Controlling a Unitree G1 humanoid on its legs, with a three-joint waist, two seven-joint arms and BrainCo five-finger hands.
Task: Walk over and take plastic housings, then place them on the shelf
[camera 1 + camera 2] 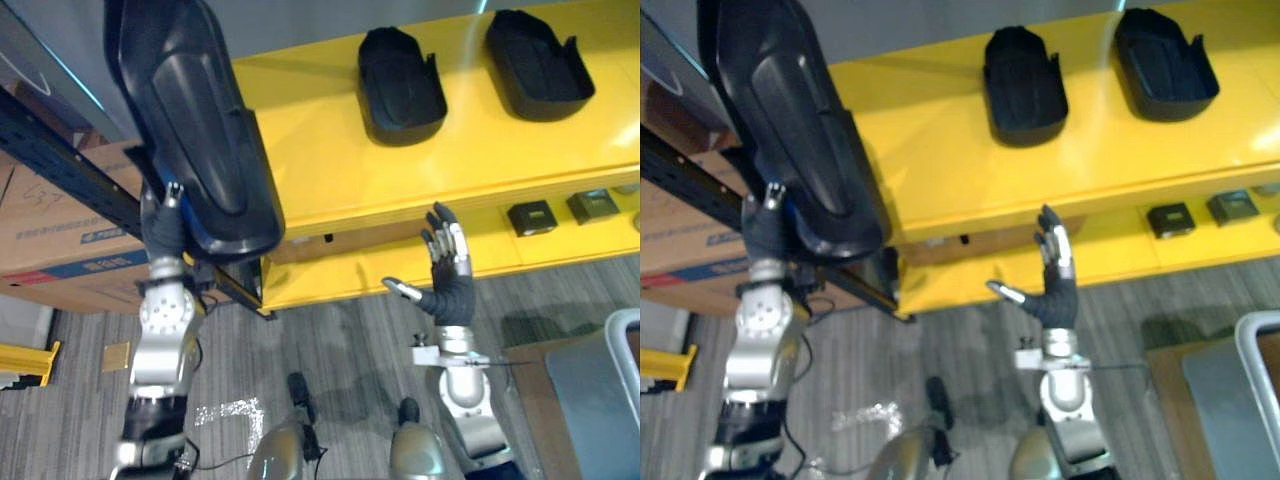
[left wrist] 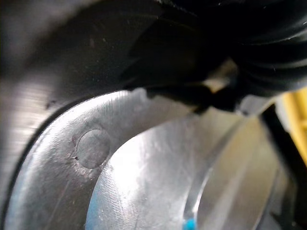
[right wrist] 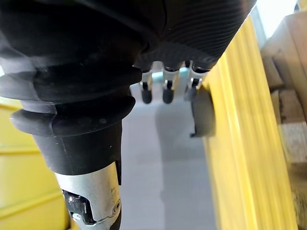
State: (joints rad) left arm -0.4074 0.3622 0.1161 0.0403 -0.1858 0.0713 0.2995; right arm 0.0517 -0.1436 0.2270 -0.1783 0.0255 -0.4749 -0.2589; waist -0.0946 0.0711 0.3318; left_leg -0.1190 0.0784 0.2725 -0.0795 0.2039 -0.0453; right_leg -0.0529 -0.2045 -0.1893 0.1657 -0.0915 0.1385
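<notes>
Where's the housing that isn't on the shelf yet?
Upper left of the left eye view: the black plastic housing is raised at the left hand, in front of the yellow shelf's left end, left of the two housings lying on it.

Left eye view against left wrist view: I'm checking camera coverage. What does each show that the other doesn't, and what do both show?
Left eye view: a black housing and a second housing lying on the yellow shelf, and the right hand, open, near its front edge. Left wrist view: a round mark on the large housing, very close. Both: that large housing, up at the left hand.
</notes>
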